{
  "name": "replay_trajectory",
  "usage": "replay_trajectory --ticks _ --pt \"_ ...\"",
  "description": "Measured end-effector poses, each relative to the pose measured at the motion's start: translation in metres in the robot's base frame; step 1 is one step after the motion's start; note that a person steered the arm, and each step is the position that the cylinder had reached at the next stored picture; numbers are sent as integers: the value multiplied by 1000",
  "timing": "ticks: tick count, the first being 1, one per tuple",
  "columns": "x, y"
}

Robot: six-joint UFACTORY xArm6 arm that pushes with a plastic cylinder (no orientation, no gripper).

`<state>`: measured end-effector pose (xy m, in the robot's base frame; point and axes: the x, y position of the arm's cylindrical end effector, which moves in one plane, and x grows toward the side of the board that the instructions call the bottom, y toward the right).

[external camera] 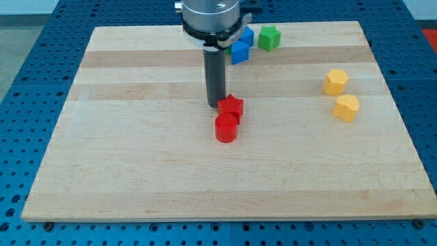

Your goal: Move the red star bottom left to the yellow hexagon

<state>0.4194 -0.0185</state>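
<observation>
Nearest the view's bottom, the wooden desk point(136, 184) lay bare across its front strip, resting on a blue perforated surface point(27, 82). Going back toward the middle, a red cylinder point(226, 128) stood just left of centre. Touching it from behind, slightly to the view's right, sat the red star point(231, 106). The dark rod came down from above, and my tip point(214, 104) met the desk right at the star's left edge, touching it or all but touching; the exact contact could not be made out. The arm carried no end effector, only the rod, so nothing was grasped or clenched. Well apart to the view's right lay two yellow blocks: the nearer one point(347, 108), rounded on one side, its shape unclear, and just behind it the yellow hexagon point(335, 82). The star thus sat far to the left of the hexagon and a little nearer the view's bottom. Farthest back, near the desk's top edge, two blue blocks point(240, 50) stood close together, partly hidden by the arm's grey housing point(210, 17), and a green block point(269, 37) stood just to their right.
</observation>
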Motion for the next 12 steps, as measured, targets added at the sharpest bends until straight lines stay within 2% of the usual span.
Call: replay_trajectory --ticks 1,3,5,6,7,10,12 --pt "0 0" --pt "-6 -55" --pt "41 -57" --pt "41 -57" --pt "39 -35" --pt "16 84" --pt "5 115"
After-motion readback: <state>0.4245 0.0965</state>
